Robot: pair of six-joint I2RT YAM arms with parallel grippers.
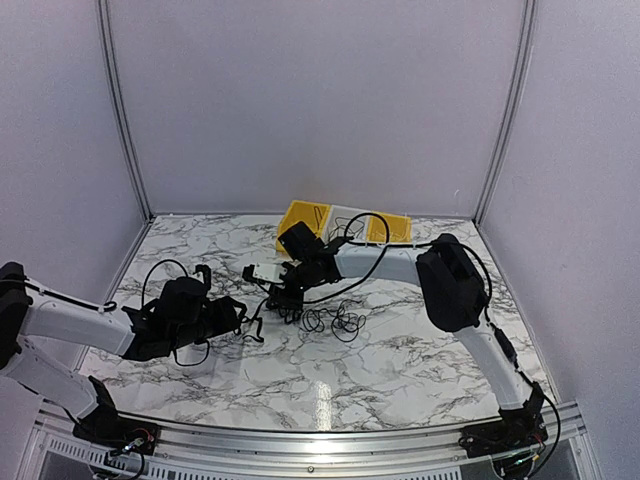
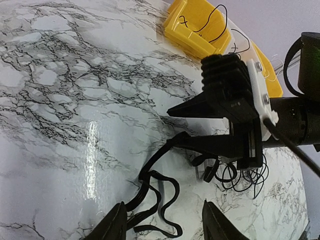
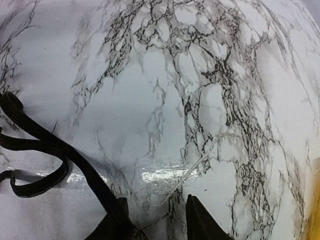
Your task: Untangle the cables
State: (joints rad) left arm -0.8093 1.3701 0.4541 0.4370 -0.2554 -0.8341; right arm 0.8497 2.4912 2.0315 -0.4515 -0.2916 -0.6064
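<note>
Two grippers faced each other over the cables (image 1: 320,318), which lay near the middle of the worktop (image 1: 400,370), slightly toward its left edge. Approaching from opposite sides probably let each take its own strand and draw it away from the other.

The left gripper (image 2: 164,220) hung low with its fingers partly open. Folded loops of a flat black cable (image 3: 50,145) lay on the marble between them, straddled but not pinched. That looked like a stance for closing on this strand and anchoring it.

The right gripper (image 3: 156,205) pointed down at the marble with its fingers parted and nothing clamped. The flat black cable ran up to the inner side of one finger, though contact could not be judged. A whitish wire (image 3: 200,161) trailed across the marble toward the gap, but the flat black cable was probably that gripper's target.

A cluster of thin black loops (image 1: 335,320) sat just beside the right gripper, toward the right edge, untouched.

A yellow tray (image 1: 300,218) stood at the far edge with thin wires draped on it, apparently the place for freed strands.
</note>
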